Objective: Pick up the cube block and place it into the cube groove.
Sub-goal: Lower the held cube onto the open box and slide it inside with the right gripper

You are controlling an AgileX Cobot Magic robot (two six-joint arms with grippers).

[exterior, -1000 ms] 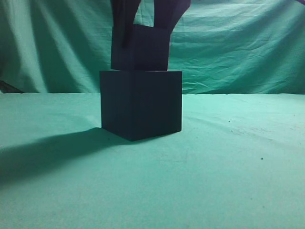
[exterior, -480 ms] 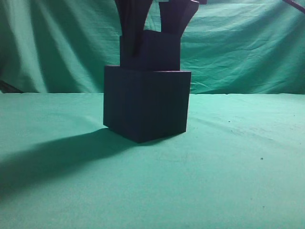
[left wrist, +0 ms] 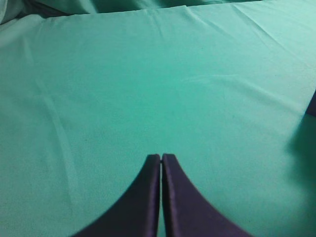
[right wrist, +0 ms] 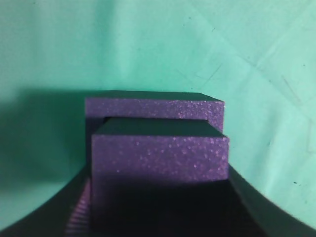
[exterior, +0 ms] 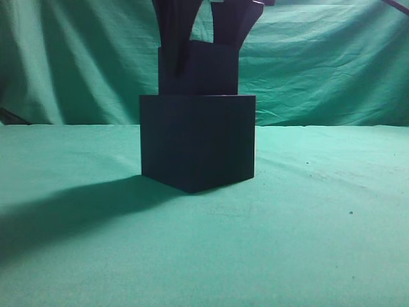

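Cube block (exterior: 199, 69), pinched by the right claw (exterior: 201, 48), sits top centre, its base at the cube groove's (exterior: 197, 142) rim. Misaligned edges could catch that rim and shove the groove across the desk (exterior: 307, 243). Left claw (left wrist: 161, 159) hangs closed, empty.

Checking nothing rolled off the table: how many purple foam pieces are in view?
2. The cube block is held in the right gripper, partly lowered into the cube groove, which stands on the green cloth. Others may be hidden behind.
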